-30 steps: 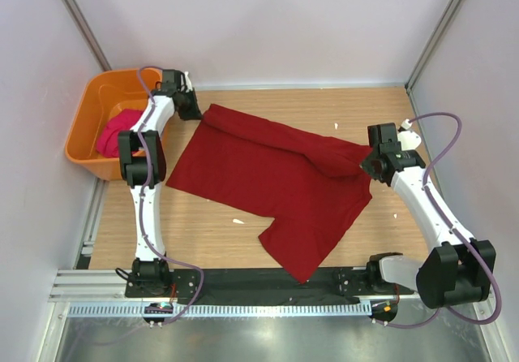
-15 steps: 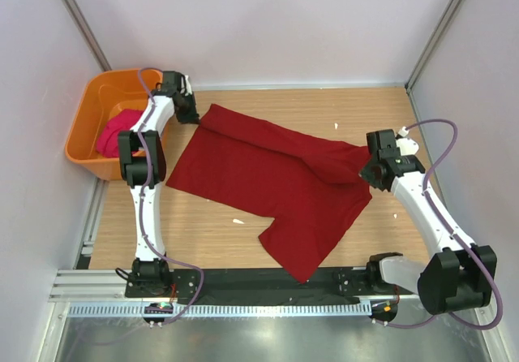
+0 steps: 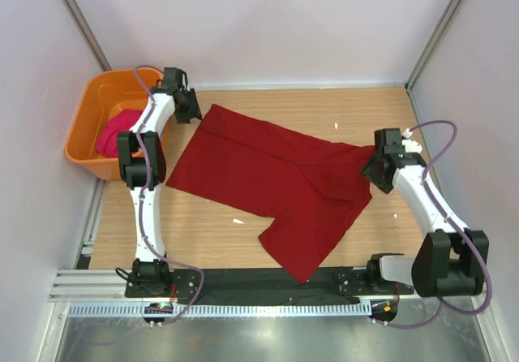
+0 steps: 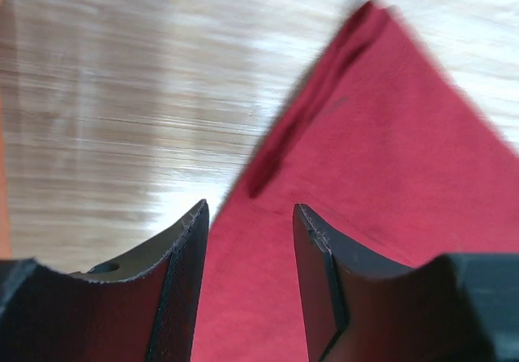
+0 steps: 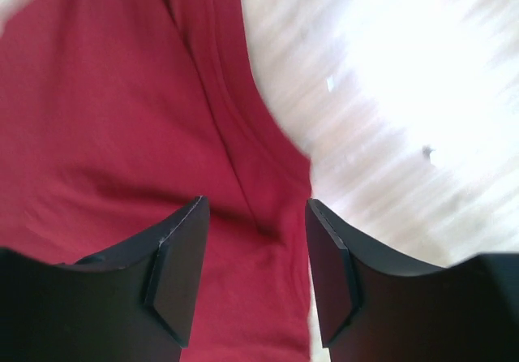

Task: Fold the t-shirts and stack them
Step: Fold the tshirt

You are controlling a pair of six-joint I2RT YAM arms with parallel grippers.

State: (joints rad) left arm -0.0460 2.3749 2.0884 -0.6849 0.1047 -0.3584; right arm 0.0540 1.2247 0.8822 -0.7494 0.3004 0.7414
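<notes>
A dark crimson t-shirt (image 3: pixel 268 175) lies spread across the wooden table, folded over along its far edge, one part reaching toward the near edge. My left gripper (image 3: pixel 195 110) hangs open just above the shirt's far left corner (image 4: pixel 381 135), nothing between its fingers (image 4: pixel 182 248). My right gripper (image 3: pixel 371 167) is open over the shirt's right edge (image 5: pixel 243 135), also holding nothing. A magenta-pink t-shirt (image 3: pixel 116 131) lies bunched in the orange tub.
The orange tub (image 3: pixel 89 114) stands at the table's far left, partly off its edge. White walls with metal posts close in the far side and both flanks. Small white scraps (image 3: pixel 238 221) lie on the wood.
Both grippers were shut on the crimson shirt's far corners and have opened and let go. The shirt's far edge has dropped flat; the right arm moved slightly nearer.
</notes>
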